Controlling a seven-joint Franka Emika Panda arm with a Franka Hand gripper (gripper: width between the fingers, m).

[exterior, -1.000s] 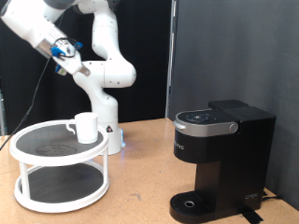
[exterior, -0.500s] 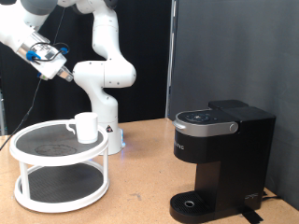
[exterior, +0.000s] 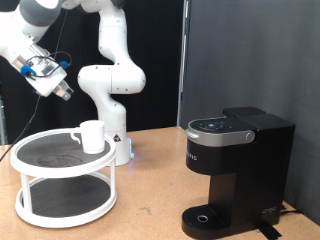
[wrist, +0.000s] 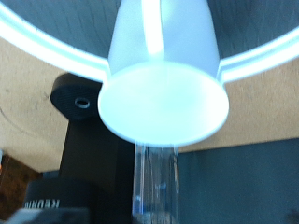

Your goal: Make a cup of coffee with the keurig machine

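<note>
The cup (exterior: 91, 135), a small white mug, stands upright on the top tier of a white round two-tier table (exterior: 40, 170) at the exterior view's left. My gripper (exterior: 63, 91) hangs in the air above and to the left of the cup, apart from it and pointing down towards it. Nothing shows between its fingers. The keurig machine (exterior: 235, 170) stands at the exterior view's right with its lid down. In the wrist view the cup (wrist: 163, 84) fills the middle, blurred, with the table rim (wrist: 37, 42) behind it and the black machine (wrist: 93, 168) beyond.
The arm's white base (exterior: 112, 120) stands right behind the table. The wooden tabletop (exterior: 150, 200) lies between the round table and the machine. A dark grey panel stands behind the machine.
The hand has swung to the exterior view's left and then come down closer to the cup. The cup and the machine have not moved.
</note>
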